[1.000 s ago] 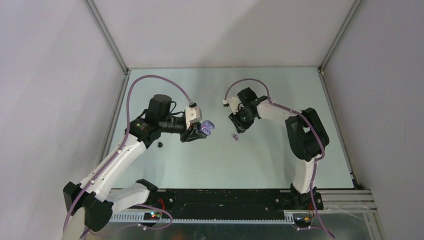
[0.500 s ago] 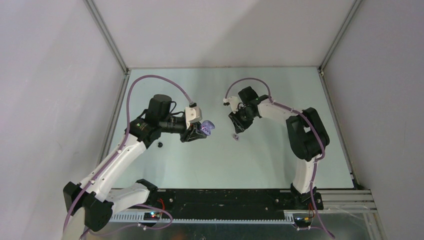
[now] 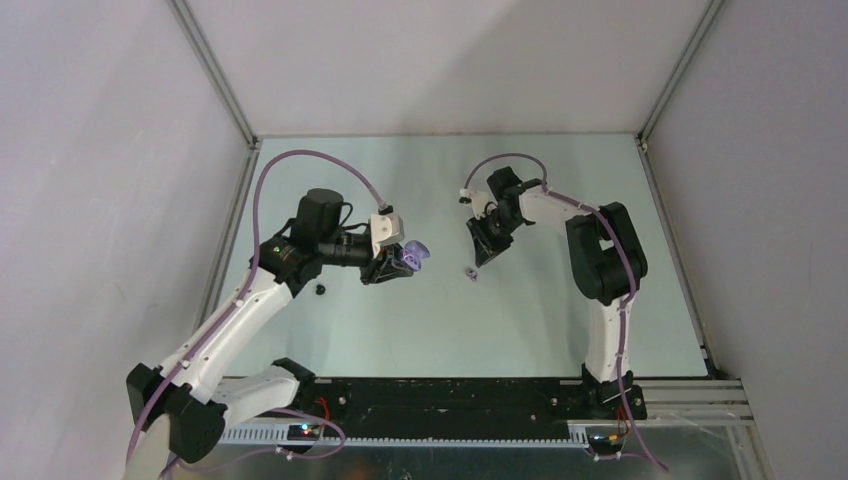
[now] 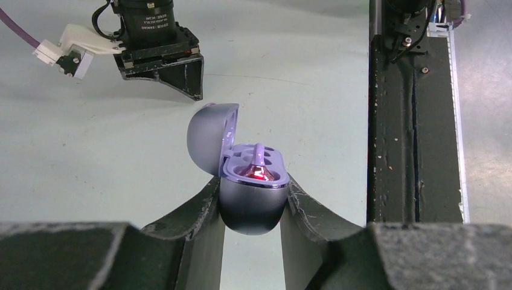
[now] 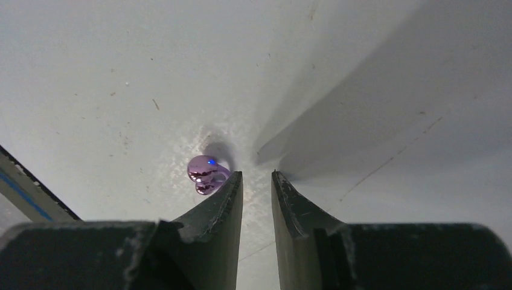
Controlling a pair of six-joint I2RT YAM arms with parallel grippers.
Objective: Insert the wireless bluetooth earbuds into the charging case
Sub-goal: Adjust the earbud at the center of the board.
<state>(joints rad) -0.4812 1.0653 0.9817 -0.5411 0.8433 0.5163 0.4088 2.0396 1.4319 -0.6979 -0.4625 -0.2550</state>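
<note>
The pale green table [image 3: 450, 330] fills the floor of the white-walled cell, with the two arms bolted at its near edge. The left arm [image 3: 240, 310] reaches up and inward, and the right arm [image 3: 605, 270] bends back over the middle of the table, so the two wrists face each other with a gap between them.

The left gripper [image 4: 252, 187] is clamped on the charging case [image 4: 250, 208], one finger on each side of its rounded lower half, holding it up off the table. The case is a smooth, glossy, pebble-shaped shell in greyish purple. Its lid [image 4: 211, 136] is hinged open and stands up on the side toward the right arm. Inside the paler purple tray a red light glows and a small purple shape sits in one well; I cannot tell for sure whether that is a bud.

The right gripper [image 5: 256, 176] points down close to the table, its jaws narrow, only a slim gap apart, with nothing between them.

The purple earbud [image 5: 204, 172] is tiny, shiny and rounded, with a blue dot of light on it. It lies on the table just outside one finger of the right gripper, a small gap away from that finger's outer face.

A black earbud [image 3: 320, 290] lies alone on the table beside the left arm, well apart from both grippers
</note>
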